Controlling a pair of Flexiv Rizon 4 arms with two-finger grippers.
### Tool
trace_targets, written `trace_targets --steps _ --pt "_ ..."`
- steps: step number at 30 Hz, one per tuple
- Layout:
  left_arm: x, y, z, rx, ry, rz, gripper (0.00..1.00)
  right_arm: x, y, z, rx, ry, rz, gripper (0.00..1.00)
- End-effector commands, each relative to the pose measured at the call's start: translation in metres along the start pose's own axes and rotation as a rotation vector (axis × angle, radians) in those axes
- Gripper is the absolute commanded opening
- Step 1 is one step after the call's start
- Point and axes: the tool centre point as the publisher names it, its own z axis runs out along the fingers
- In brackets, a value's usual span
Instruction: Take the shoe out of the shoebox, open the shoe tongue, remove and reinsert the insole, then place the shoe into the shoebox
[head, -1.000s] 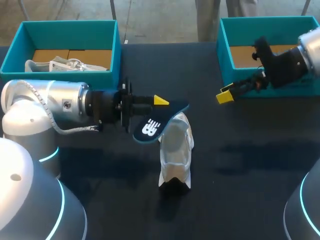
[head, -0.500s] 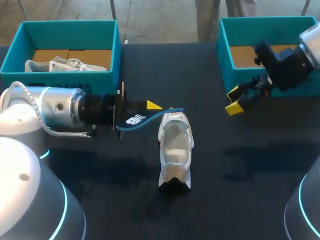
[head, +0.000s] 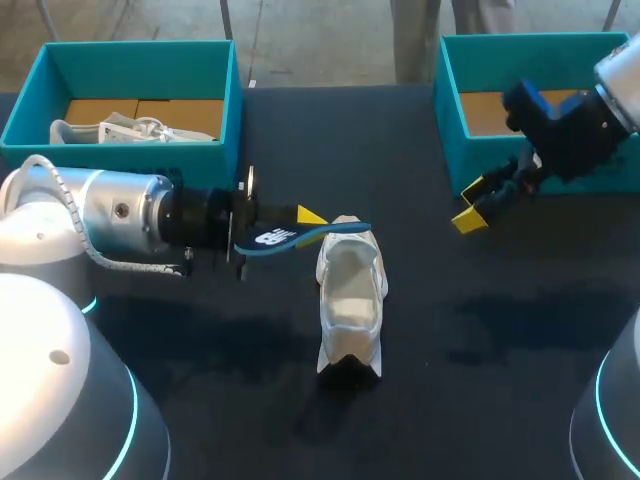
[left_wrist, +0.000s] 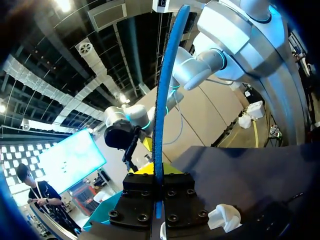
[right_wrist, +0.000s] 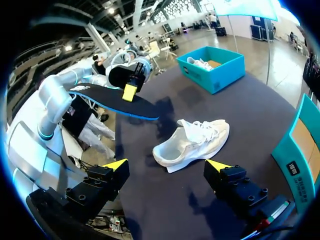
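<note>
Shoe (head: 350, 300) on table (head: 480, 350) — insole (head: 285, 238) beside, in left claw (head: 306, 219)

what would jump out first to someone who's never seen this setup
The dark blue insole draws the eye first: the left gripper holds it over the far end of the white shoe, which sits mid-table on the black table. Next come the teal boxes at the far corners. The left shoebox holds a second white shoe, and the right gripper hangs open by the right shoebox.

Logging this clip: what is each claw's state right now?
Left claw: shut on the insole.
Right claw: open, holding nothing.
</note>
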Motion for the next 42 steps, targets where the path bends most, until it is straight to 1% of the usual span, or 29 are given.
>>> trace_targets --steps 1,5,6,7,9,10,12,14,16,17,18,20,21,25,29,31,32,35,39,42 --pt "0.002 -0.001 0.000 -0.002 -0.003 0.001 0.00 0.000 -0.001 0.001 0.000 -0.002 0.001 1.00" --pt "0.002 -0.001 0.000 -0.002 -0.003 0.001 0.00 0.000 -0.001 0.001 0.000 -0.002 0.001 1.00" --pt "0.002 -0.001 0.000 -0.002 -0.003 0.001 0.00 -0.008 -0.008 0.005 0.026 -0.004 -0.010 1.00" --pt "0.002 -0.001 0.000 -0.002 -0.003 0.001 0.00 -0.016 -0.012 0.009 0.038 -0.019 -0.065 1.00" --pt "0.002 -0.001 0.000 -0.002 -0.003 0.001 0.00 -0.034 -0.025 0.016 0.109 -0.076 -0.119 1.00" --pt "0.002 -0.001 0.000 -0.002 -0.003 0.001 0.00 -0.041 -0.030 0.018 0.101 -0.081 -0.156 1.00" --pt "0.002 -0.001 0.000 -0.002 -0.003 0.001 0.00 -0.054 -0.038 0.023 0.150 -0.119 -0.215 1.00" --pt "0.002 -0.001 0.000 -0.002 -0.003 0.001 0.00 -0.062 -0.042 0.029 0.198 -0.151 -0.267 1.00" --pt "0.002 -0.001 0.000 -0.002 -0.003 0.001 0.00 -0.068 -0.046 0.033 0.193 -0.162 -0.300 1.00" --pt "0.003 0.004 0.000 -0.016 0.003 0.001 0.00 -0.071 -0.049 0.034 0.180 -0.171 -0.322 1.00" --pt "0.003 0.007 0.001 -0.024 0.005 -0.003 0.00 -0.073 -0.049 0.035 0.186 -0.182 -0.340 1.00" --pt "0.004 0.009 0.001 -0.026 0.008 0.000 0.00 -0.074 -0.052 0.038 0.187 -0.207 -0.373 1.00" --pt "0.005 0.010 0.001 -0.012 -0.001 -0.003 0.00 -0.075 -0.054 0.040 0.179 -0.215 -0.392 1.00" --pt "0.015 0.011 0.003 -0.008 -0.001 0.004 0.00 -0.073 -0.062 0.047 0.158 -0.242 -0.438 1.00" --pt "0.024 0.016 0.001 -0.011 -0.007 -0.011 0.00 -0.067 -0.071 0.056 0.137 -0.288 -0.511 1.00" --pt "0.027 0.017 -0.001 -0.010 -0.017 -0.018 0.00 -0.064 -0.075 0.064 0.159 -0.316 -0.511 1.00" --pt "0.029 0.017 -0.001 -0.009 -0.017 -0.019 0.00 -0.062 -0.076 0.066 0.200 -0.327 -0.497 1.00" --pt "0.034 0.018 -0.002 -0.009 -0.015 -0.031 0.00 -0.062 -0.076 0.066 0.200 -0.327 -0.497 1.00" --pt "0.042 0.025 -0.001 -0.009 -0.009 -0.053 0.00 -0.062 -0.076 0.066 0.200 -0.327 -0.497 1.00" --pt "0.048 0.030 -0.002 -0.001 -0.025 -0.058 0.00 -0.062 -0.076 0.066 0.200 -0.327 -0.497 1.00"
